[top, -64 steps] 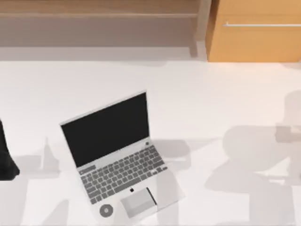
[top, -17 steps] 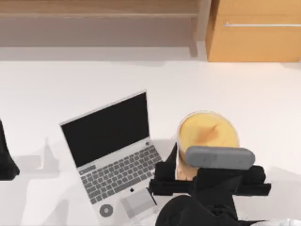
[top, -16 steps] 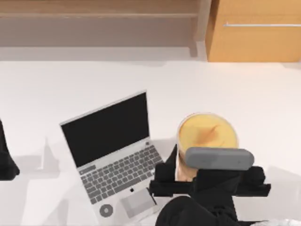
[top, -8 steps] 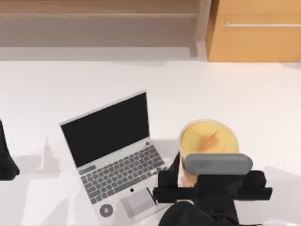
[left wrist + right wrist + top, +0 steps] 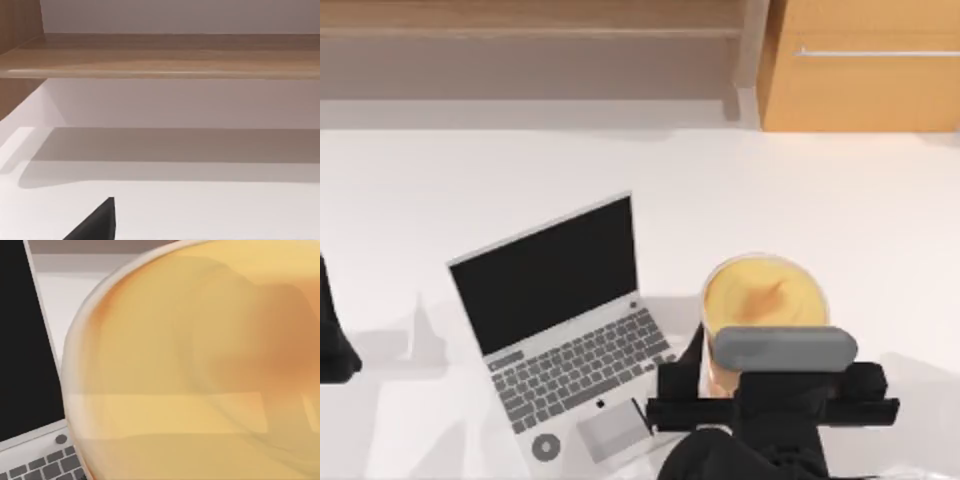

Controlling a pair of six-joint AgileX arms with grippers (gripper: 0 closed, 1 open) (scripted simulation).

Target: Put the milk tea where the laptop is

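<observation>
On the white table (image 5: 840, 200), below the wooden shelf (image 5: 530, 20), my right gripper (image 5: 770, 405) is closed around the milk tea (image 5: 763, 297), upright, just right of the laptop (image 5: 565, 325), whose screen faces the front-right. It sits slightly nearer me than a second ago. My left arm (image 5: 332, 340) is parked at the left edge

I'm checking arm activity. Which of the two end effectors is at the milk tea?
The right end effector, at the milk tea beside the laptop; the left end effector sits at the table's left edge.
</observation>
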